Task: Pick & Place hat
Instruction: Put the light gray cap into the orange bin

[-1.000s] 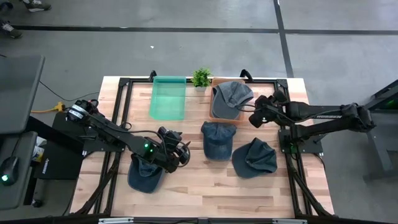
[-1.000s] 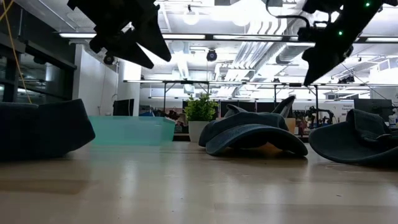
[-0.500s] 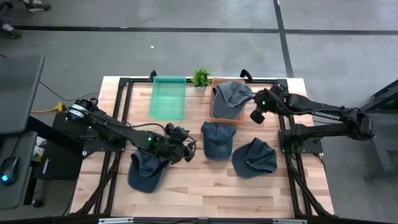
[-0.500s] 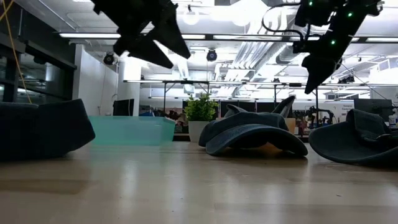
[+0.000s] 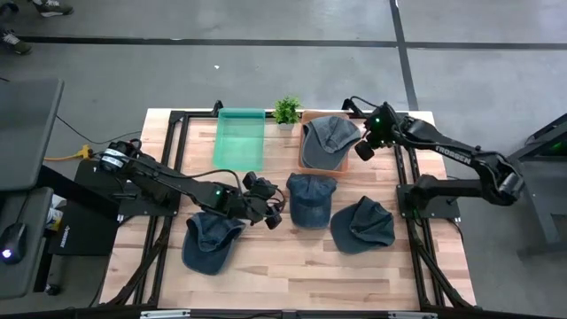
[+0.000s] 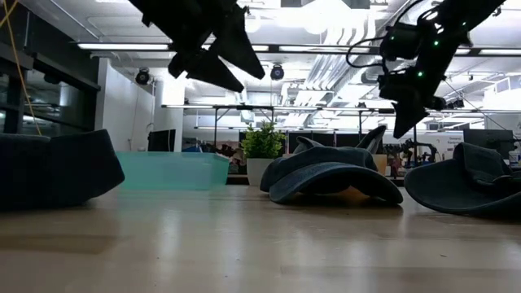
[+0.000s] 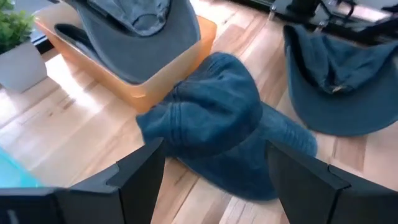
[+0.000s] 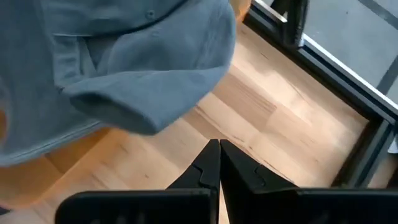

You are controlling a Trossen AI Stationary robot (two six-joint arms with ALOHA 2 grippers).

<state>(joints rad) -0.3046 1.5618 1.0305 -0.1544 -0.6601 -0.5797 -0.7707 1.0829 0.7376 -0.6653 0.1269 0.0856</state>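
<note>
Left end effector (image 5: 271, 209) hovers wide beside the middle blue cap (image 5: 310, 197); right end effector (image 5: 362, 151), fingers pressed together, hangs by the orange bin (image 5: 306, 165).

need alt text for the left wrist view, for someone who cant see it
The left gripper, fingers open, hovers above a dark blue cap lying on the wooden table. Beyond it, a grey cap rests on an orange tray, another blue cap lies to one side, and a small potted plant stands nearby.
</note>
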